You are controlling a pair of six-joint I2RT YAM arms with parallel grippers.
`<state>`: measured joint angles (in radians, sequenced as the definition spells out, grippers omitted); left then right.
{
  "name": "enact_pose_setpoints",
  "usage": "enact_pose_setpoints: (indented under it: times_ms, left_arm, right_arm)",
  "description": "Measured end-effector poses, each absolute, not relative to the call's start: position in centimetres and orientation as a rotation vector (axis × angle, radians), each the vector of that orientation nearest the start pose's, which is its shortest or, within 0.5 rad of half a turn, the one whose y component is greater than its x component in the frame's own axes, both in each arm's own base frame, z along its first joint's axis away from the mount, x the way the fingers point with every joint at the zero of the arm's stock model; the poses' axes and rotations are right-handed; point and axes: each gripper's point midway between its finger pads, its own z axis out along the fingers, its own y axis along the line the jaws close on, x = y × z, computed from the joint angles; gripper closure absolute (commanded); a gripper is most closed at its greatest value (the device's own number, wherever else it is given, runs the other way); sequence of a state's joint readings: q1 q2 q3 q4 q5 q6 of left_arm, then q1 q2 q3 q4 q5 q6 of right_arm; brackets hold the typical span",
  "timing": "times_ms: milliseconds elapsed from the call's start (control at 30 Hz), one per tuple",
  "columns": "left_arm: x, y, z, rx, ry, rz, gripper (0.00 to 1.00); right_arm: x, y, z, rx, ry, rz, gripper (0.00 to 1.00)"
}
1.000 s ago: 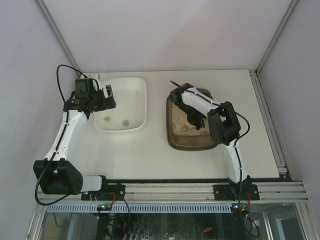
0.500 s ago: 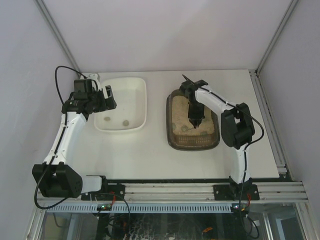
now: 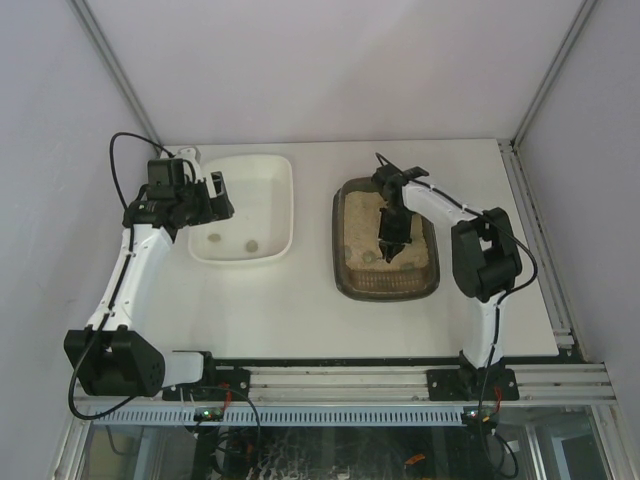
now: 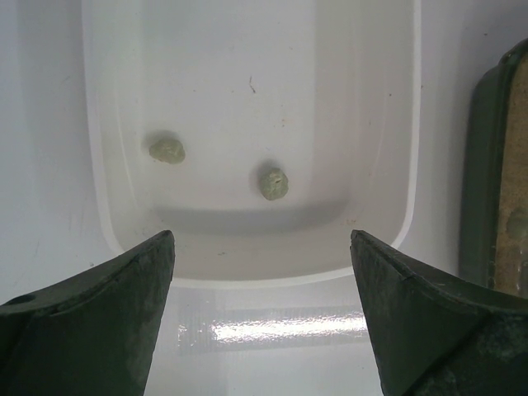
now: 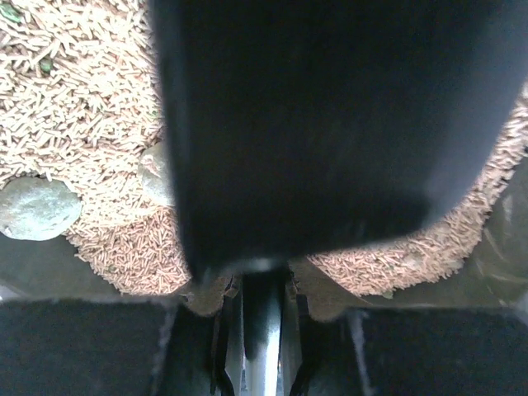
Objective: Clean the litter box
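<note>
The dark brown litter box (image 3: 385, 291) with beige litter sits right of centre. My right gripper (image 3: 391, 228) hangs over its middle, pointing down, shut on the handle of a black scoop (image 5: 330, 124). The scoop's blade fills most of the right wrist view, low over the litter (image 5: 91, 99). A grey-green clump (image 5: 37, 208) lies at the litter's edge left of the scoop, and a second clump (image 5: 155, 172) sits partly hidden by the blade. My left gripper (image 3: 222, 195) is open and empty above the left side of the white tub (image 3: 245, 258).
The white tub's near rim (image 4: 247, 272) shows between my left fingers, with two clumps (image 4: 167, 149) (image 4: 274, 182) inside. The litter box's edge (image 4: 483, 165) is at the right of that view. Grey walls enclose the table on three sides.
My right arm's elbow has swung to the right, and the gripper with the scoop has shifted slightly left over the litter. The left arm has not moved.
</note>
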<state>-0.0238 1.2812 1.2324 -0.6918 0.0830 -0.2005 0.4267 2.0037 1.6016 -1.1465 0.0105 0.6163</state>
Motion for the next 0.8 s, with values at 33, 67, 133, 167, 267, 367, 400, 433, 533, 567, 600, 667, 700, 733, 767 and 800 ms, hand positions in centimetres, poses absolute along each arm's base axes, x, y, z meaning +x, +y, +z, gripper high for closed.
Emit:
enact_pose_setpoints:
  times_ms: [33, 67, 133, 167, 267, 367, 400, 433, 533, 567, 600, 667, 700, 733, 767, 800]
  left_arm:
    - [34.7, -3.1, 21.7, -0.162, 2.312, -0.21, 0.09]
    - [34.7, -3.1, 21.7, -0.162, 2.312, -0.21, 0.09]
    - [34.7, -3.1, 21.7, -0.162, 2.312, -0.212, 0.09]
    - [34.7, -3.2, 21.7, -0.161, 2.312, -0.215, 0.09]
    - [34.5, -3.3, 21.8, -0.158, 2.313, -0.225, 0.09]
    - [34.0, -3.6, 22.4, -0.147, 2.301, -0.243, 0.09]
    - [33.8, -3.6, 22.7, -0.144, 2.294, -0.245, 0.09]
    - [33.6, -3.6, 23.1, -0.142, 2.285, -0.246, 0.09]
    - [32.8, -3.6, 24.3, -0.132, 2.253, -0.25, 0.09]
    - [32.6, -3.6, 24.5, -0.128, 2.248, -0.25, 0.09]
    - [32.3, -3.7, 24.7, -0.124, 2.244, -0.25, 0.09]
    - [31.7, -3.8, 25.0, -0.116, 2.244, -0.259, 0.09]
    - [31.5, -3.9, 25.0, -0.111, 2.246, -0.266, 0.09]
    - [31.3, -4.0, 25.0, -0.103, 2.252, -0.271, 0.09]
    - [31.2, -4.1, 24.9, -0.096, 2.256, -0.278, 0.09]
    - [31.1, -4.2, 24.9, -0.089, 2.259, -0.285, 0.09]
  right_arm:
    - [30.9, 16.7, 5.9, 0.308, 3.11, 0.045, 1.0]
    - [30.8, 16.8, 5.7, 0.32, 3.115, 0.085, 1.0]
    - [30.6, 16.9, 5.4, 0.343, 3.112, 0.159, 1.0]
    - [30.6, 16.9, 5.4, 0.35, 3.106, 0.184, 1.0]
    - [30.4, 17.0, 5.4, 0.369, 3.088, 0.27, 1.0]
    - [30.3, 16.9, 5.6, 0.382, 3.063, 0.342, 1.0]
    - [30.1, 16.8, 5.7, 0.39, 3.057, 0.367, 1.0]
    - [30.0, 16.7, 5.7, 0.398, 3.053, 0.384, 1.0]
    - [29.5, 16.8, 5.7, 0.434, 3.026, 0.535, 1.0]
    - [29.4, 16.8, 5.6, 0.455, 3.015, 0.589, 1.0]
    - [29.4, 16.6, 5.5, 0.467, 3.0, 0.647, 1.0]
    - [29.9, 16.8, 5.8, 0.466, 2.965, 0.724, 1.0]
    - [30.0, 17.0, 5.9, 0.464, 2.955, 0.746, 1.0]
    - [30.1, 17.1, 5.9, 0.459, 2.945, 0.767, 1.0]
    - [30.2, 17.3, 5.8, 0.453, 2.939, 0.784, 1.0]
    - [30.2, 17.4, 5.8, 0.449, 2.934, 0.8, 1.0]
